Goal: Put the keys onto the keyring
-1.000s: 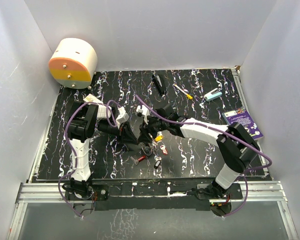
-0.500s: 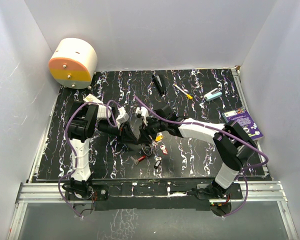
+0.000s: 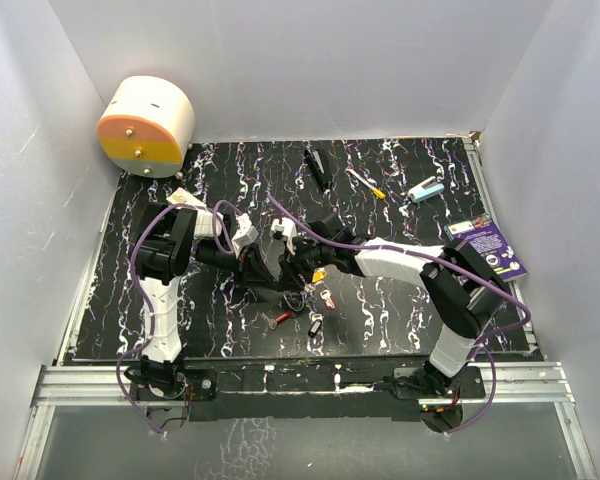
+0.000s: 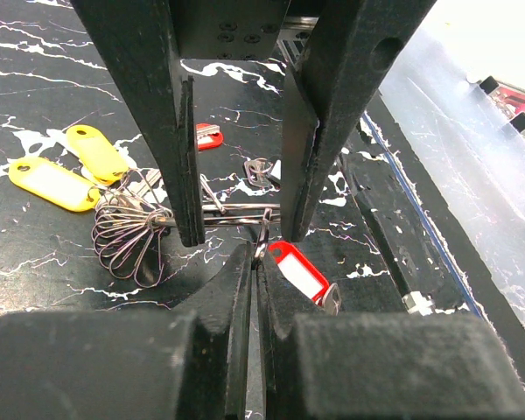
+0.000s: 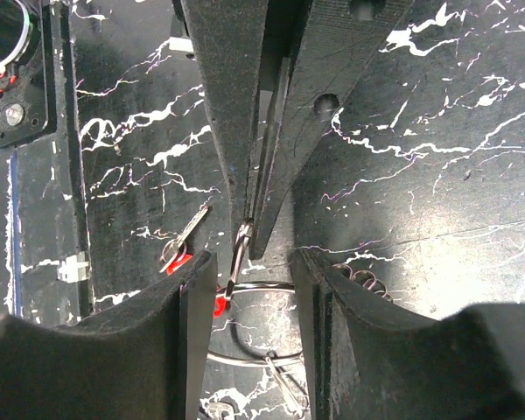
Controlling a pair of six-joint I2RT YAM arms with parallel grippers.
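Note:
The keyring [image 5: 261, 285] is a thin silver wire ring spanning the gap between my right gripper's [image 5: 255, 302] wide-set fingers, touching both pads. In the left wrist view it shows edge-on as a wire [image 4: 236, 213] between those fingers. My left gripper [image 4: 255, 255] is shut on a small split ring [image 5: 241, 247] that meets the keyring; a red-tagged key [image 4: 299, 273] lies beside it. Yellow tags [image 4: 45, 184] and a bunch of small loops [image 4: 127, 234] hang at one side. From above, both grippers [image 3: 290, 280] meet mid-table, with yellow [image 3: 318, 275], pink [image 3: 327, 299], red [image 3: 280, 318] and black [image 3: 315, 325] keys around.
A round cream and orange container [image 3: 145, 125] stands at the back left. A long black bar [image 3: 317, 168], a white stick with a yellow tip [image 3: 365, 183], a teal object [image 3: 426, 189] and a purple card [image 3: 487, 245] lie at the back right.
My right arm has shifted slightly downward. The left arm and the loose keys have not visibly moved.

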